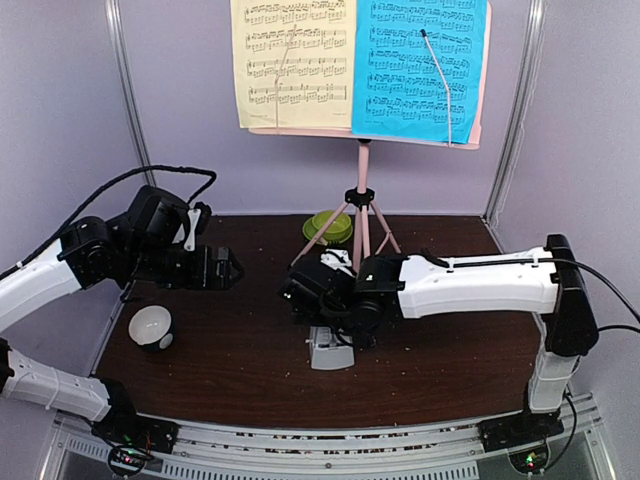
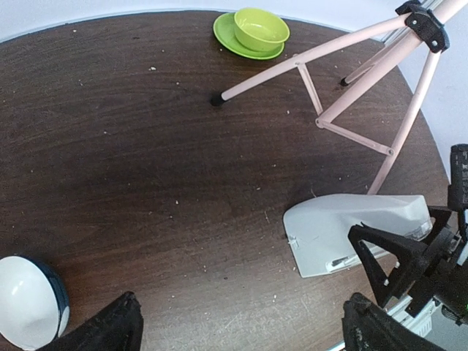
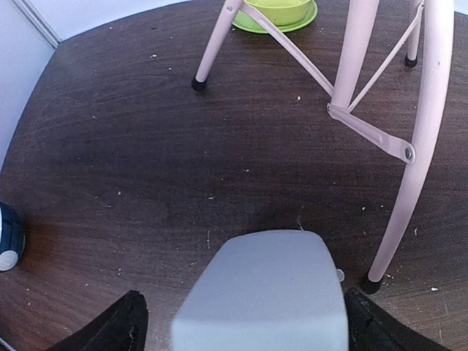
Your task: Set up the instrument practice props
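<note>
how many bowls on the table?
2. Green bowl on a saucer at the back, beside the stand legs; white bowl front left. The right arm may hide more.

Metronome [image 1: 328, 353]: top view, upper part hidden under right arm [image 1: 470, 285]; right wrist view, near part cut by bottom edge.
Music stand [image 1: 363, 180]: panel top beyond upper edge.
Sheet-music pages [image 1: 295, 60]: notation too small to read.
White-and-black bowl [image 2: 25, 303]: cut by frame corner.
Green bowl [image 1: 338, 235]: partly behind music stand.
</note>
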Robot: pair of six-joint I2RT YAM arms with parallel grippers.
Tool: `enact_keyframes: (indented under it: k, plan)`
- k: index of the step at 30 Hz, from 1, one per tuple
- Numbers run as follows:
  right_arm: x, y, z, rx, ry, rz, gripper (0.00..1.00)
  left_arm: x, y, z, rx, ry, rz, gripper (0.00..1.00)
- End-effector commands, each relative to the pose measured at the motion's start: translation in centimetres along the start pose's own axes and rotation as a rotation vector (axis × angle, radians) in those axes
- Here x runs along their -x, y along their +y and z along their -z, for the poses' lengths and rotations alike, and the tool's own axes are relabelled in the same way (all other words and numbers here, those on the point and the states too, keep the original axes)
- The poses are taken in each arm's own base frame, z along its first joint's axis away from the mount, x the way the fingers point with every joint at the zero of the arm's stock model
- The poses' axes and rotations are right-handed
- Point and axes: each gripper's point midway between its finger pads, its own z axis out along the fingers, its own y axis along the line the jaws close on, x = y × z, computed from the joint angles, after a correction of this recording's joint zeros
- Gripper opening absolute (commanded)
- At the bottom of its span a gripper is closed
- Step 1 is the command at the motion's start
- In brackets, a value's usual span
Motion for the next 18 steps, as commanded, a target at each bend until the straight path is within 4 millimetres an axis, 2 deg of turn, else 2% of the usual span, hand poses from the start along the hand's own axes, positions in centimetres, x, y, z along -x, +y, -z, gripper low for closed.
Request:
enact_keyframes:
  k: [1, 6, 10, 14, 18]
  plan:
    - [-1.0, 0.3, -1.3, -0.029, 0.016, -0.005, 0.87, 1.0, 0.5, 0.8, 0.018, -0.042, -0.036, 0.98]
    - [-0.6, -0.2, -2.3, -0.04, 0.012, -0.002, 0.74, -0.1, 1.5, 0.0, 0.043, -0.037, -0.004, 0.98]
    - [-0.3, -0.9, -2.7, 0.005, 0.028, -0.021, 0.67, 0.0, 1.8, 0.4, 0.035, -0.078, -0.021, 0.98]
    - [0.7, -0.3, -1.5, 0.118, 0.011, -0.01, 0.57, -0.4, 1.5, 0.3, -0.026, -0.13, -0.063, 0.98]
    - [1.5, 0.6, 0.1, 0.232, 0.009, 0.038, 0.44, -1.9, -0.2, 0.0, -0.168, -0.131, -0.133, 0.98]
